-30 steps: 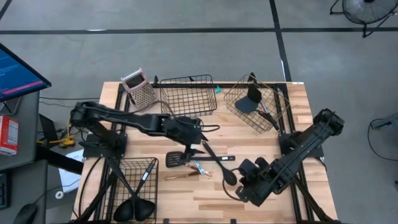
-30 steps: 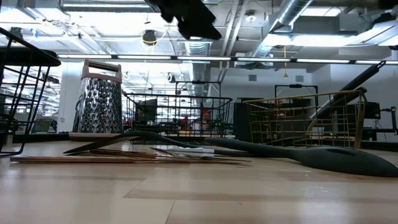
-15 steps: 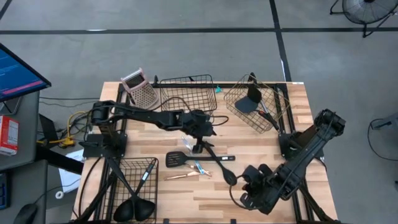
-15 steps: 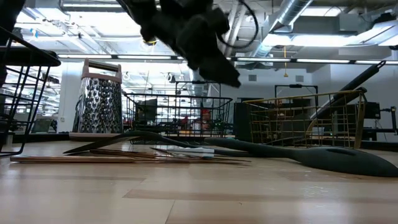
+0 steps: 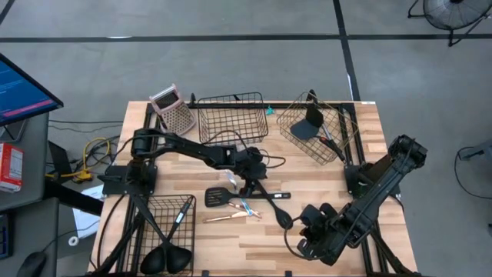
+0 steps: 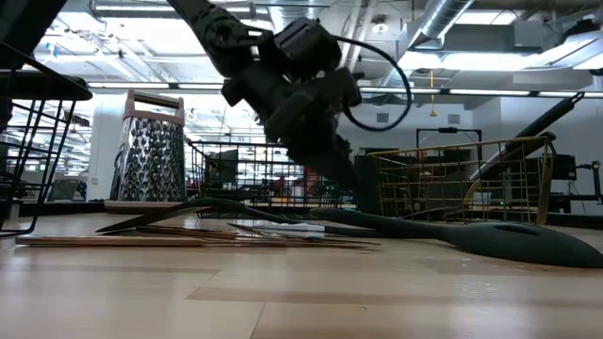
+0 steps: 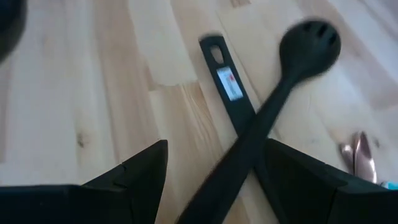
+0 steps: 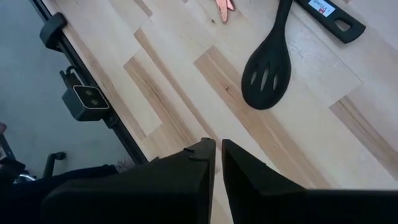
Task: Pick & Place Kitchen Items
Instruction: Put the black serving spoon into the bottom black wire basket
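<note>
Slotted spoon (image 5: 270, 201): mid-table, long axis diagonal, bowl toward front-right edge, handle crossing turner (image 5: 246, 195) | left gripper (image 5: 250, 183): spread wide, straddling handle | right gripper (image 5: 304, 245): closed, empty, front-right.

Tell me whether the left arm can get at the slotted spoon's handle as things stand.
Probably yes. The left claw stands open right above the slotted spoon, whose handle runs between its fingers. That handle lies crossed over the spatula handle, so nothing covers it.
</note>
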### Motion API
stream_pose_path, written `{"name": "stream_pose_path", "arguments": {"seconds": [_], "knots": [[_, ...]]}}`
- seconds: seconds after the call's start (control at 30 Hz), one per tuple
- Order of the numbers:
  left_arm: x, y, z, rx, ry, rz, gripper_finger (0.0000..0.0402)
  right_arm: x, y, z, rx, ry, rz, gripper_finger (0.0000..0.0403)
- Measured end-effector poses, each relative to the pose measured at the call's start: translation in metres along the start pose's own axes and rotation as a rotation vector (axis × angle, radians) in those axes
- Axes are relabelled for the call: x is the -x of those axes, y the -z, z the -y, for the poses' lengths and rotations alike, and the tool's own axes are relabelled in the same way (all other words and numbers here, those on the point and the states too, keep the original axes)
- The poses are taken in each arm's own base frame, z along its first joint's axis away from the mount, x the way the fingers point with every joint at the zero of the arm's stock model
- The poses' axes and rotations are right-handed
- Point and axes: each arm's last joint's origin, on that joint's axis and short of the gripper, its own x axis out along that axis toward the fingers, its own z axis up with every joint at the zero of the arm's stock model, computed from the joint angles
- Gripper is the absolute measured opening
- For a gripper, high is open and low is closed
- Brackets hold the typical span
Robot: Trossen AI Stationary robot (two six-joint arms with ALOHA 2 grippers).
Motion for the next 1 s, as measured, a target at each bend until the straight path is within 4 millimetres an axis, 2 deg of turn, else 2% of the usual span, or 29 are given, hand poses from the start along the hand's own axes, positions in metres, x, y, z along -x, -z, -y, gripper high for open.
{"name": "stream_pose_path", "arguments": {"seconds": [0.2, 0.43, 0.73, 0.87, 1.0], "knots": [[-0.011, 0.009, 0.002, -0.014, 0.014, -0.036, 0.0250, 0.000, 0.000, 0.000, 0.001, 0.002, 0.000, 0.0027], [-0.011, 0.012, 0.003, -0.045, 0.018, -0.066, 0.0250, 0.000, 0.000, 0.000, 0.000, 0.000, 0.000, 0.0025], [-0.028, 0.026, 0.006, -0.052, 0.031, -0.116, 0.0245, 0.000, 0.000, -0.001, -0.003, -0.008, 0.001, 0.0025], [-0.025, 0.022, 0.010, -0.069, -0.007, -0.125, 0.0201, 0.000, 0.000, -0.002, -0.008, -0.022, 0.002, 0.0022], [-0.023, 0.021, 0.010, -0.073, -0.044, -0.141, 0.0120, 0.000, 0.000, -0.003, -0.011, -0.029, 0.003, 0.0022]]}}
